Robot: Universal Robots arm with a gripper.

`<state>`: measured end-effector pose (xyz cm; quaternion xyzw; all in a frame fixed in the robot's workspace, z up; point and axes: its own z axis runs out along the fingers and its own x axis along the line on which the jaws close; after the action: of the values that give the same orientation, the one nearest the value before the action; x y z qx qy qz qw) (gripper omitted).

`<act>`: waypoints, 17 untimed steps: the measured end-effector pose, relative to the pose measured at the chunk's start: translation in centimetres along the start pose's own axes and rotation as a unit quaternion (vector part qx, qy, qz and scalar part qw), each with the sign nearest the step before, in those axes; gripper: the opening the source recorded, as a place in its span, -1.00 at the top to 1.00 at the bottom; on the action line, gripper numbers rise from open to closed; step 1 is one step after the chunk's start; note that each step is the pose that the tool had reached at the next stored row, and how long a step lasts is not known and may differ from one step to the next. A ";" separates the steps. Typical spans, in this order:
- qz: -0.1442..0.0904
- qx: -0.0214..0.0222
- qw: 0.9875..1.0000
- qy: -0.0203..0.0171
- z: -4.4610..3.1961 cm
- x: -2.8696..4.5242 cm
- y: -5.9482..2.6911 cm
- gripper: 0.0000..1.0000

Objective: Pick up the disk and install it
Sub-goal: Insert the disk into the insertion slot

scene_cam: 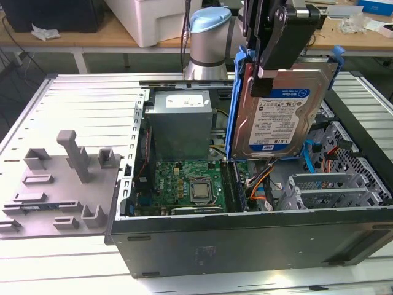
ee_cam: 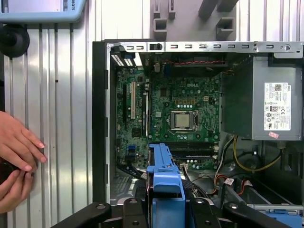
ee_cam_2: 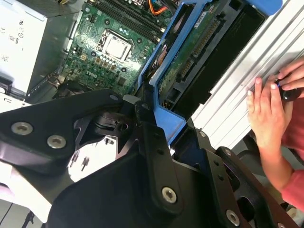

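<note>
Starting at the exterior view's left: a grey fixture plate (scene_cam: 61, 184) with moulded blocks lies on the ribbed aluminium table (scene_cam: 80, 92). Next comes the open computer case (scene_cam: 245, 246), its side panel off. Inside, the grey power supply (scene_cam: 181, 123) carries a white sticker (scene_cam: 184, 102) with fine print. In front of it sits the green motherboard (scene_cam: 184, 184) with its processor socket (scene_cam: 201, 192) uncovered.

Now the action. The gripper (scene_cam: 270, 80) has its jaws clamped on the upper end of the disk (scene_cam: 279, 123). The disk hangs nearly upright over the case, between the motherboard and the grey drive cage (scene_cam: 334, 184) at the exterior view's right. Its white-and-blue label (scene_cam: 276, 120) faces the camera, with a logo, lines of text and a capacity figure printed on it. The blue carrier rail (scene_cam: 232, 110) frames both long sides.

Progress, as I judge it: 1 of 2 steps is done. The disk is picked up, but it is not installed, since no bay holds it. Its lower edge dips toward the loose cables, and from here I cannot tell whether it touches them.

In the first wrist view, a person's 2 hands (ee_cam: 19, 152) rest on the table beside the case, well apart from the disk.
</note>
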<state>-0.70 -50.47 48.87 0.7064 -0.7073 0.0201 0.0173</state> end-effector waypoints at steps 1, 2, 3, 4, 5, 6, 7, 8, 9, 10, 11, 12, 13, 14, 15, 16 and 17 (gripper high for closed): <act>0.000 0.000 1.000 0.000 0.04 0.00 0.00 0.27; 0.000 0.000 1.000 -0.001 0.10 0.02 0.01 0.27; 0.000 0.000 1.000 -0.001 0.13 0.02 0.02 0.27; 0.000 0.000 1.000 -0.002 0.17 0.03 0.01 0.27; 0.000 0.000 1.000 -0.003 0.22 0.04 0.01 0.27; 0.000 0.000 1.000 -0.003 0.25 0.05 0.00 0.27; 0.000 0.000 1.000 -0.005 0.30 0.07 0.01 0.27; 0.000 0.000 1.000 -0.007 0.31 0.14 -0.01 0.27; 0.001 0.000 1.000 -0.009 0.31 0.24 -0.05 0.27; 0.002 0.000 1.000 -0.011 0.32 0.31 -0.07 0.27; 0.003 0.000 1.000 -0.013 0.32 0.36 -0.08 0.27; 0.004 0.000 1.000 -0.014 0.32 0.42 -0.08 0.27; 0.005 0.000 1.000 -0.015 0.32 0.48 -0.09 0.27; 0.007 0.000 1.000 -0.016 0.33 0.55 -0.09 0.27; 0.008 0.000 1.000 -0.017 0.33 0.63 -0.10 0.27; 0.010 0.000 1.000 -0.017 0.33 0.71 -0.11 0.27; 0.011 0.000 1.000 -0.018 0.34 0.79 -0.13 0.27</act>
<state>-0.57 -51.28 48.58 0.6990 -0.7151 0.0074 0.0049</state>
